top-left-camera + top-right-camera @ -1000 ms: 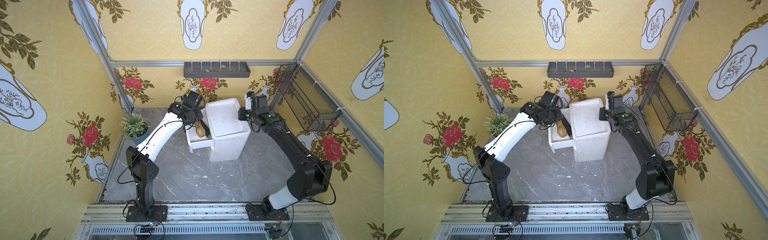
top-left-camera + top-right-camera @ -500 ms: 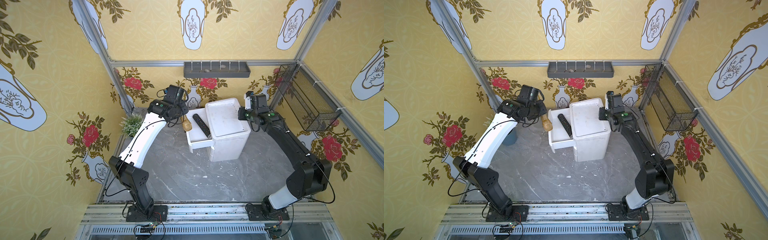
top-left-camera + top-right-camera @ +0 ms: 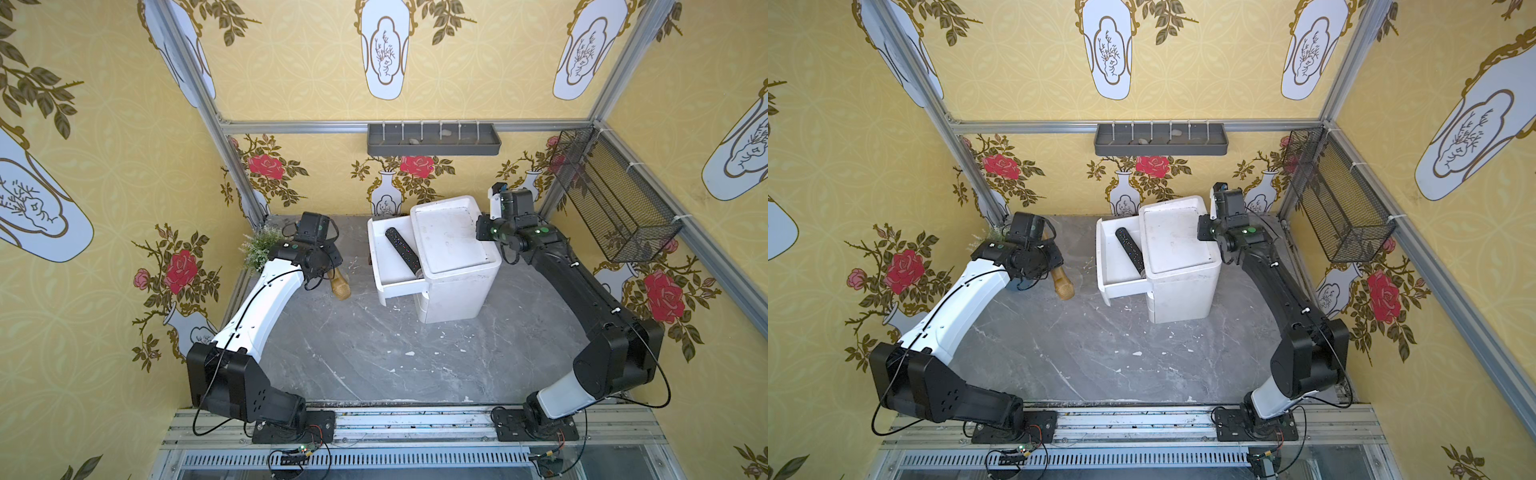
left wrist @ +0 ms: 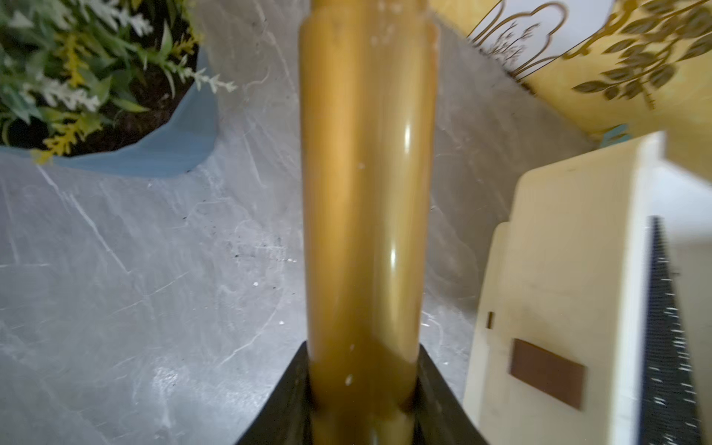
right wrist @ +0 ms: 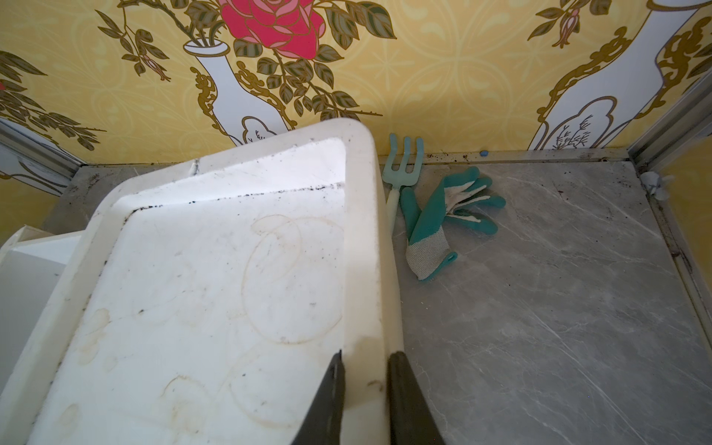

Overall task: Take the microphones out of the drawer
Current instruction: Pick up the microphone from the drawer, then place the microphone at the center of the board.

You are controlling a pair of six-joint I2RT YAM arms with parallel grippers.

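The gold microphone hangs over the marble table, left of the open white drawer and outside it. My left gripper is shut on its handle, and the mesh head sticks out below the wrist in both top views. The microphone fills the middle of the left wrist view. A black remote lies in the drawer. My right gripper is shut on the raised side rim of the white cabinet.
A potted plant stands at the left wall behind the left wrist. A teal glove and a small garden fork lie to the right of the cabinet. A wire basket hangs on the right wall, a grey shelf on the back wall.
The left arm lifted the microphone out of the drawer and swung it left and forward over the table. The remote now lies alone in the drawer. The right arm stayed put.
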